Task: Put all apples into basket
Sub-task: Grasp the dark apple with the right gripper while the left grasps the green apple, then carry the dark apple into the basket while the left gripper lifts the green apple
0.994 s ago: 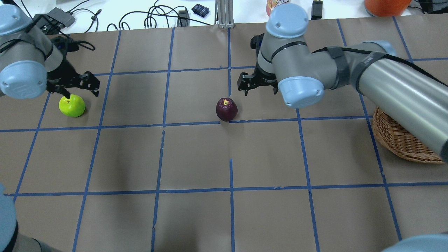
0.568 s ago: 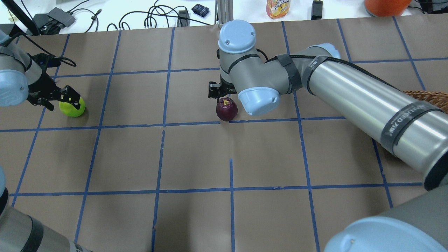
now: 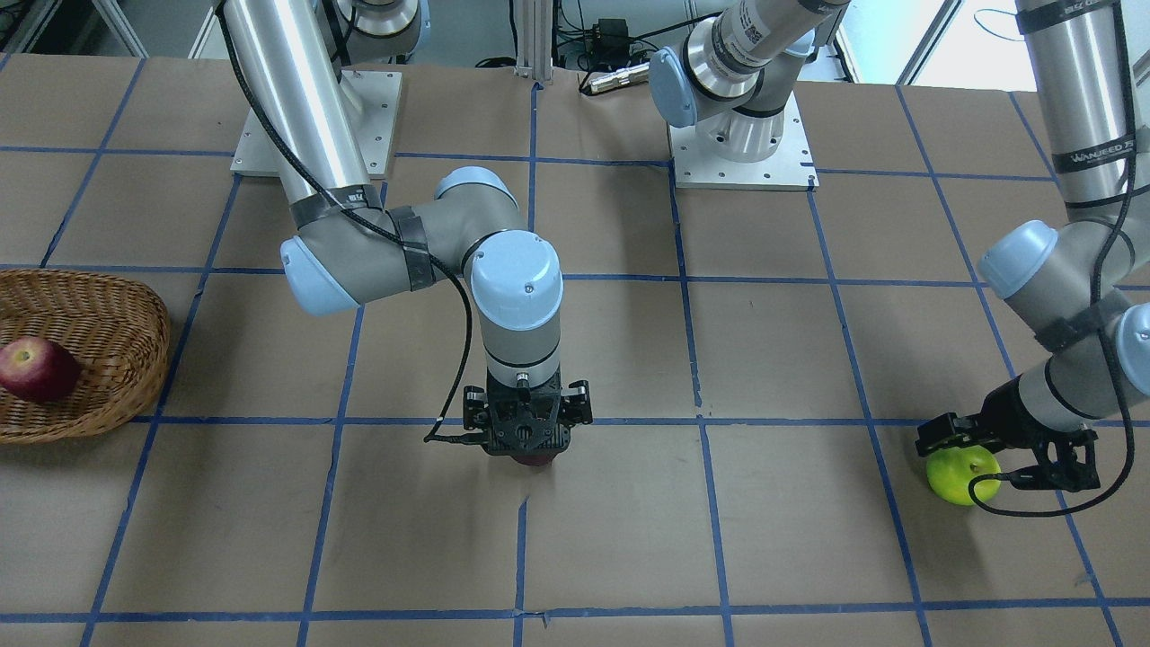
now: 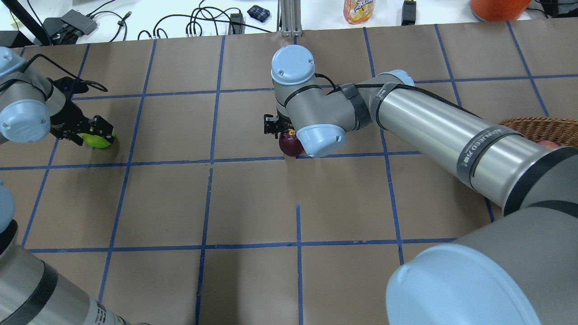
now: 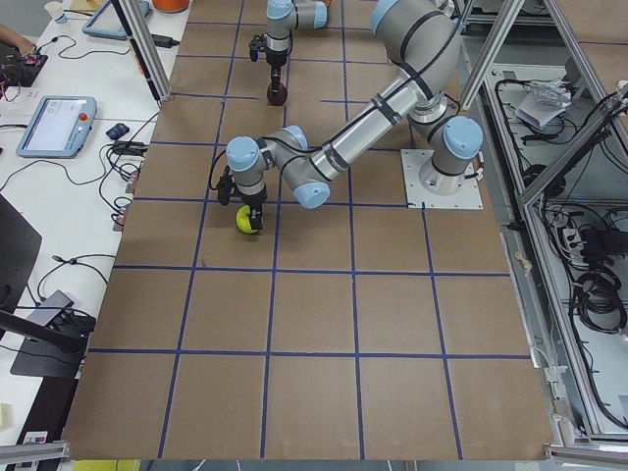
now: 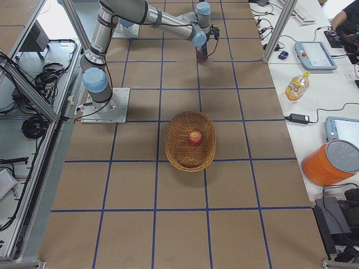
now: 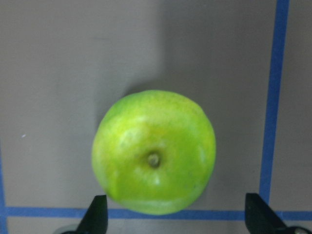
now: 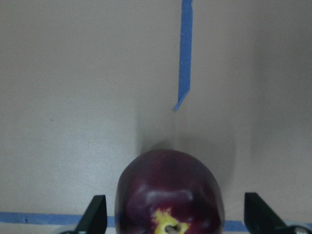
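The yellow-green apple [image 7: 153,151] lies on the table at the far left of the overhead view [image 4: 104,140]. My left gripper [image 7: 178,217] is open right over it, one fingertip on each side and neither touching it. The dark purple apple [image 8: 168,195] lies near the table's middle [image 4: 289,144]. My right gripper [image 8: 175,217] is open and low over it, its fingers straddling it, and hides most of it in the front-facing view [image 3: 526,440]. The red apple [image 6: 194,137] lies inside the wicker basket [image 6: 175,151], which stands at the table's right end [image 4: 537,125].
The table is brown paper with a blue tape grid [image 4: 298,158]. Beyond its far edge lie cables [image 4: 194,22], a juice bottle [image 4: 359,10] and an orange container [image 4: 499,8]. My right arm's long link [image 4: 429,131] stretches over the table between the purple apple and the basket.
My right gripper has swung left from beside the purple apple to directly over it and come down. My left gripper has shifted and come down over the green apple. The apples have not moved.
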